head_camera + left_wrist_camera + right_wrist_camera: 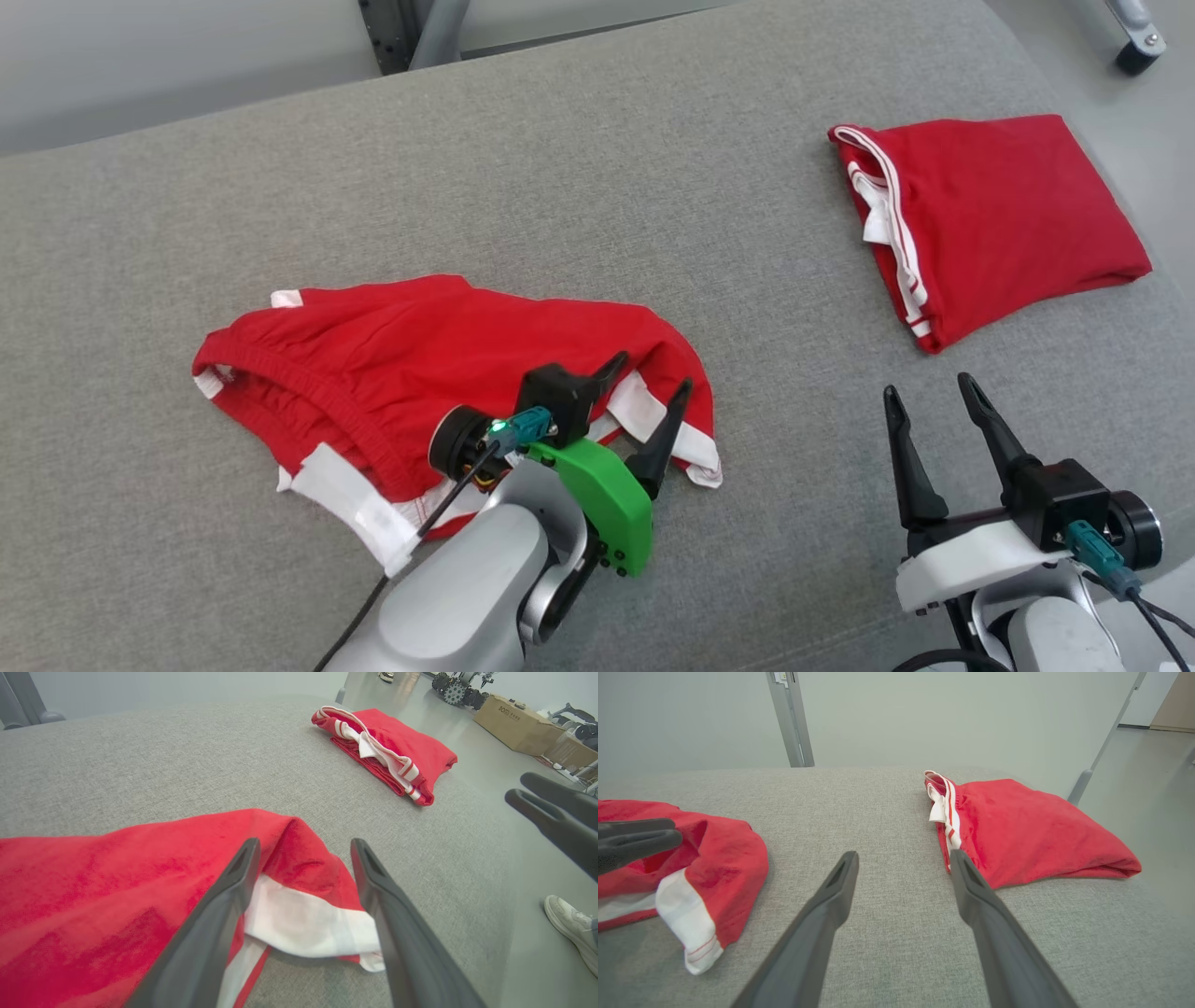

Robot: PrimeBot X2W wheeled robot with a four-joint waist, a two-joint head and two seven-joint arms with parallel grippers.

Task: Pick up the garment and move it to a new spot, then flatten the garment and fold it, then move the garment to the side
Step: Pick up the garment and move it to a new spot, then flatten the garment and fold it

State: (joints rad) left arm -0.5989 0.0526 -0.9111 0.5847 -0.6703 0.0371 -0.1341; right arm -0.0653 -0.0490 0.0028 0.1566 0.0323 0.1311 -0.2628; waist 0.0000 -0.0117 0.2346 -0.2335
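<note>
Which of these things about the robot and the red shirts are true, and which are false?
1. The left tool is open, right over the crumpled red shirt. True.
2. The right tool is squeezing the folded red shirt. False: it is open over the bare grey surface, apart from that shirt.
3. Both shirts are neatly folded. False: only the far one is; the crumpled red shirt lies bunched up with white sleeve bits sticking out.
4. A person's shoe is on the floor beside the grey surface. True.

Bright even light, faint shadows, wide-angle bending in wrist views
</note>
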